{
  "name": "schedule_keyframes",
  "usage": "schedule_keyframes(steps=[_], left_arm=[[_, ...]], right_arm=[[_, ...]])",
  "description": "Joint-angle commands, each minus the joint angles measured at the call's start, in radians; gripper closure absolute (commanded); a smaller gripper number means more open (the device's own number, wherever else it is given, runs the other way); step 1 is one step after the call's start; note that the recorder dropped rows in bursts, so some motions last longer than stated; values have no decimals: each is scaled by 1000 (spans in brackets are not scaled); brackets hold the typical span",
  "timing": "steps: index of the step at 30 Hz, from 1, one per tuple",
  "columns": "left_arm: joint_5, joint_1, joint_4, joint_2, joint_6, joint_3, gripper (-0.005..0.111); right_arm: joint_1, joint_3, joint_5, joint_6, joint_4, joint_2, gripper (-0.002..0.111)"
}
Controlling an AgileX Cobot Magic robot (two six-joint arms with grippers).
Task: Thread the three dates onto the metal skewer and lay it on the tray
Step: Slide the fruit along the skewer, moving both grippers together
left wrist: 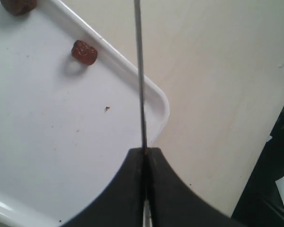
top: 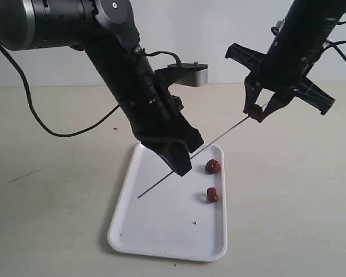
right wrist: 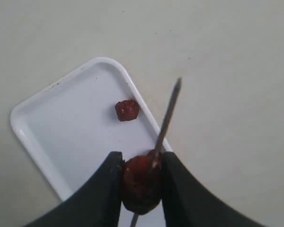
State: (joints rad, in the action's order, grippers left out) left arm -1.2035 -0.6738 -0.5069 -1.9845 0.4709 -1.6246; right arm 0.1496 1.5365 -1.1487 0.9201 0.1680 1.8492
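Threading of first date (right wrist: 139,189) onto metal skewer (top: 219,138) was in hand. Left gripper (left wrist: 145,153): jaws pressed together on the rod. Right gripper (right wrist: 142,160): jaws pinched the date, skewer tip poking beyond them. Two other dates (top: 213,167) (top: 212,195) lay on tray (top: 161,231), below the jaws. Next move likely needed the date slid further along.
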Motion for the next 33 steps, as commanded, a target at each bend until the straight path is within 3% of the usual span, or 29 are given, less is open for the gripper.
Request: schedule_keyframes(steps=[1,11,29,33], left_arm=[[24,-5,-32,4,-9,-28,107],[24,-5,-27,-18,-22,-53,107],[32,-3,14,-32,-3,-53,107],[32,-3,14,-32,-3,-53,107]], right_arm=[[35,6,8,22,-36,-9,81],[136,6,-8,52,-76,-9,81],[136,6,-25,24,-73,-9,81],[136,6,57,24,-76,-9,81]])
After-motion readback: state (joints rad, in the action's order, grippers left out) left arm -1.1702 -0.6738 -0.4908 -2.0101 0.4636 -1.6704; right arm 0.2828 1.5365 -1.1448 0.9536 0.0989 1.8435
